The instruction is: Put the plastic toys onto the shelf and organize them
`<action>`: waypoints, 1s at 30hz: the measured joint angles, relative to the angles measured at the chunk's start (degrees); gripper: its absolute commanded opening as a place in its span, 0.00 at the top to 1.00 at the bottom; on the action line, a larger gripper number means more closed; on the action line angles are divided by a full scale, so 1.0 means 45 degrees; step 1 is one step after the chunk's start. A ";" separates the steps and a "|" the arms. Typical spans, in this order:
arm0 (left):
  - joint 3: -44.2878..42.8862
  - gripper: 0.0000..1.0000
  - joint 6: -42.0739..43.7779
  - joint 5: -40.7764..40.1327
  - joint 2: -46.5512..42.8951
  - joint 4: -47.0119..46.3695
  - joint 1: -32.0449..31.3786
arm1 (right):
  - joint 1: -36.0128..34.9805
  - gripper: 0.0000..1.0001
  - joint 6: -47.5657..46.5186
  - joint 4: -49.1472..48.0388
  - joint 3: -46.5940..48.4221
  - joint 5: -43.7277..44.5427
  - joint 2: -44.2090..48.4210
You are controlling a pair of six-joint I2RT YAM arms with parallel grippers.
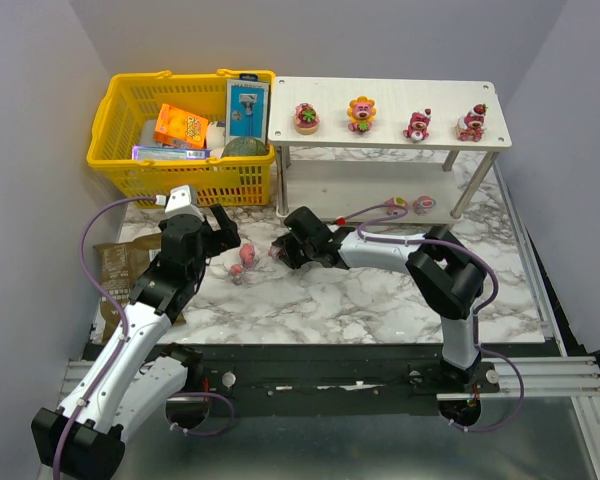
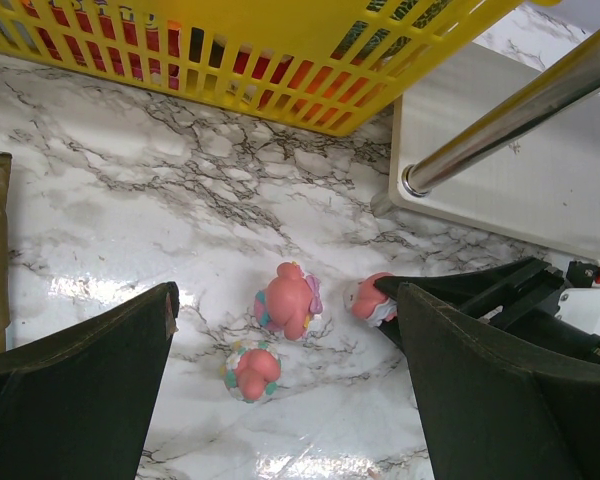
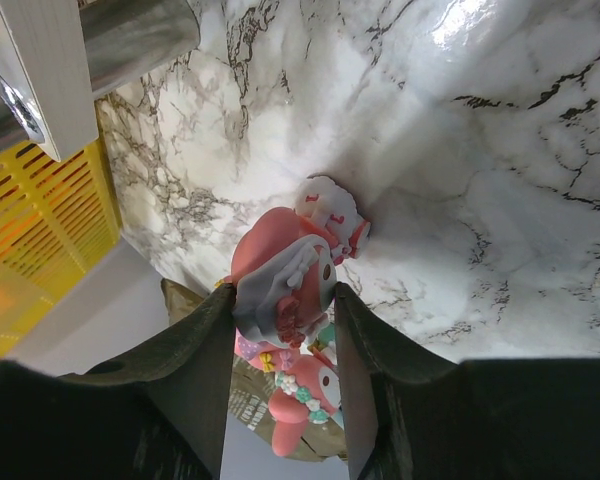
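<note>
The white two-tier shelf (image 1: 380, 140) stands at the back right, with several pink and red toys on top, one with yellow petals (image 1: 361, 113), and two on the lower tier (image 1: 410, 206). My right gripper (image 1: 280, 250) is shut on a pink toy with a white hat (image 3: 285, 275), low over the marble; that toy also shows in the left wrist view (image 2: 368, 298). Two more pink toys (image 2: 288, 300) (image 2: 252, 370) lie on the marble just left of it. My left gripper (image 2: 287, 295) is open and empty above those two; in the top view it (image 1: 223, 232) is left of the right gripper.
A yellow mesh basket (image 1: 115, 110) with packaged goods stands at the back left, next to the shelf. A brown packet (image 1: 115, 265) lies at the left table edge. A silver shelf leg (image 2: 520, 105) is close to both grippers.
</note>
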State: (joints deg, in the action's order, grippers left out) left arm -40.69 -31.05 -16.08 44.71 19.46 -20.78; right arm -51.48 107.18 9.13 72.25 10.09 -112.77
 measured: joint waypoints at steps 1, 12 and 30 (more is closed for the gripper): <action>0.0000 0.01 -0.0005 -0.0005 0.0000 0.0000 0.0000 | 0.0000 0.58 0.0000 0.0005 0.0005 0.0000 0.0000; 0.0000 0.01 0.0000 -0.0005 0.0044 0.0000 -0.0019 | 0.0000 0.83 0.0058 0.0015 0.0005 0.0000 0.0000; 0.0000 0.01 0.0000 0.0000 0.0044 0.0000 -0.0019 | 0.0000 0.99 0.0034 0.0165 0.0005 0.0170 0.0112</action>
State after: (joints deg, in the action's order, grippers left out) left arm -40.69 -31.05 -16.08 44.91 19.46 -20.86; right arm -51.48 107.33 9.87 72.27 10.85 -112.27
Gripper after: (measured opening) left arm 0.988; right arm 0.471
